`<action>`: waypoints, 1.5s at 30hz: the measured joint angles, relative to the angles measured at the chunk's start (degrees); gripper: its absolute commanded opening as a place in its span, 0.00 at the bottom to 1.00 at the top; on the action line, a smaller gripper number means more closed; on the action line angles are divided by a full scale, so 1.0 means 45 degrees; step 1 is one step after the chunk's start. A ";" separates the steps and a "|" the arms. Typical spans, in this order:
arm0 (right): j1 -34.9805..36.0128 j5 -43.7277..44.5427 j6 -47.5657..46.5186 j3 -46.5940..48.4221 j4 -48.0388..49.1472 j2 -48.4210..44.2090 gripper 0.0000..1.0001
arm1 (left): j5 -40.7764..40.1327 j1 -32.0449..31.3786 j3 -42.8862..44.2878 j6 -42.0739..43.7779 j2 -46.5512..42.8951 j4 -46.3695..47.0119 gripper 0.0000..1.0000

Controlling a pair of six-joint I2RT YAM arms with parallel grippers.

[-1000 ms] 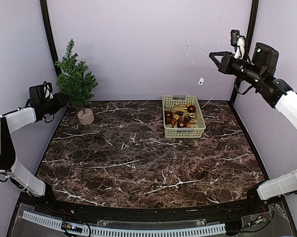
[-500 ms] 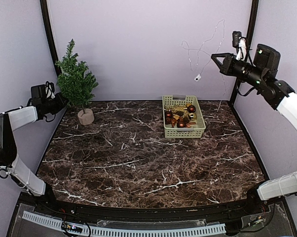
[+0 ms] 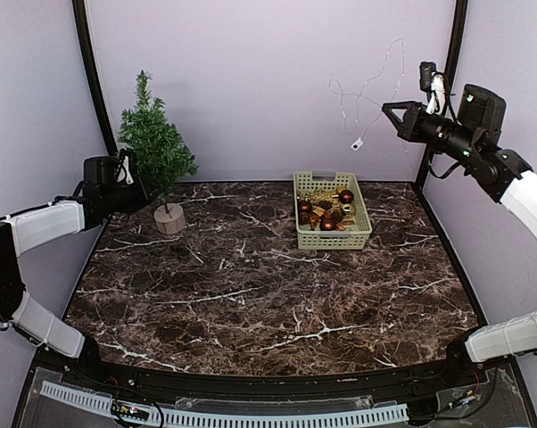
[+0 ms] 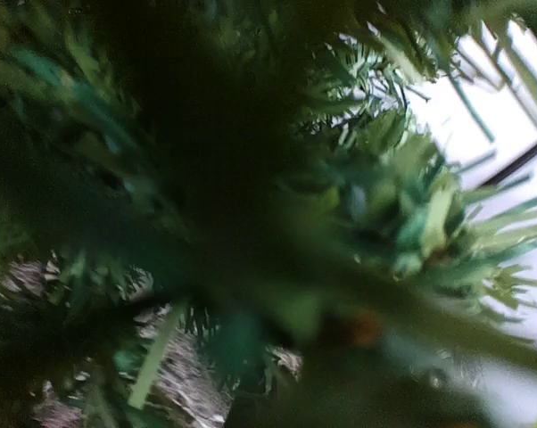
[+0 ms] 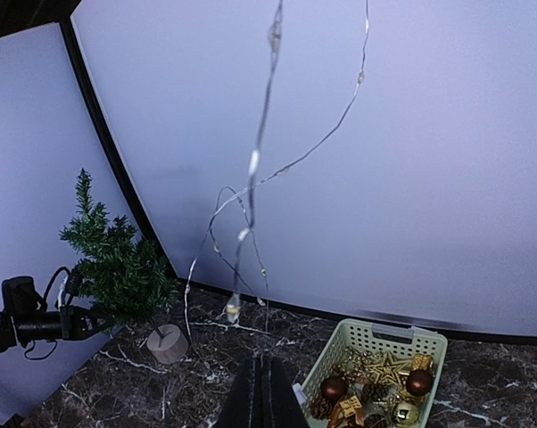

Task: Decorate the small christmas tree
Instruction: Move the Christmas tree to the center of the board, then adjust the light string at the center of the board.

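Standing by the far left corner of the dark marbled stone surface [image 3: 251, 294]: small dark-green bristly artificial christmas tree [image 3: 154, 143], left hand [image 3: 133, 181] clenched among its lower branches. Likely light, springy, tippy; best gripped at the trunk. Open middle; pale green plastic basket [image 3: 335, 239] far right. Right hand [image 3: 386, 107] pinching thin silver wire light string [image 5: 253, 162] aloft.

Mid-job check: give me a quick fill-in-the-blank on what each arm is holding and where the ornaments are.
The left gripper has its jaws shut among the branches of the ____. The light string dangles from the right gripper, whose jaws are ____. The ornaments lie in the green ____ on the table.
Missing words: small christmas tree; shut; basket.
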 measured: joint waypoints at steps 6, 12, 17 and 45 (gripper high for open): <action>0.0000 -0.0005 0.0005 -0.0228 0.0005 -0.0165 0.00 | -0.0185 -0.2191 -0.0738 -0.0335 -0.0287 0.0272 0.00; 0.0000 0.0005 0.0015 -0.0282 0.0019 -0.0223 0.00 | -0.0461 -0.4488 -0.1423 -0.0918 -0.0661 0.0675 0.00; 0.0000 0.0015 0.0058 -0.0384 0.0058 -0.0291 0.00 | -0.0962 -0.6042 -0.1763 -0.1525 -0.1020 0.0947 0.00; 0.1977 -0.5280 0.1093 -0.2914 0.2035 -0.2968 0.00 | -0.1234 -0.7995 -0.1175 0.1885 -0.6086 -0.1180 0.84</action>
